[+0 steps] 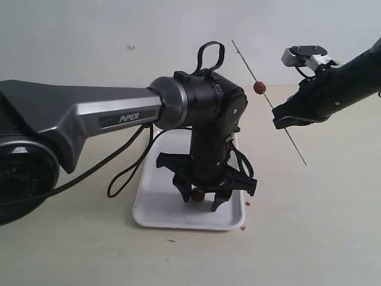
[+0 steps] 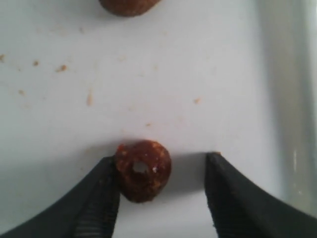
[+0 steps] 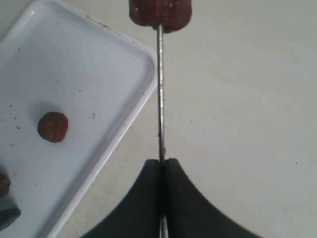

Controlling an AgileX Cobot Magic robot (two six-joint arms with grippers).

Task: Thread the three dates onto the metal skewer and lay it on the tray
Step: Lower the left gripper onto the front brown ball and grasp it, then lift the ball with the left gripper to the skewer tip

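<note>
Left wrist view has the left gripper down on the tray, jaws spread either side of a date. One finger is touching the date's side and the other is apart from it, so nothing's actually gripped yet. The date sits with a hole facing up at the camera. A second date lies further along the tray, partly cut off by the frame edge.

On the other side, the right gripper is clamped tight on the skewer, holding it tilted in the air beside the tray. A threaded date already sits on its upper part.

What I'd worry about is that the grab is off-centre. If the jaws close like this, the touching finger may shove the date sideways before the other one arrives, and a round sticky thing can roll or pop out. Squeeze too hard and it might squash or split around the hole. If it turns in the grip, the hole won't line up with the skewer tip. The skewer's thin too, so an off-axis push could swing it in the right jaws.
</note>
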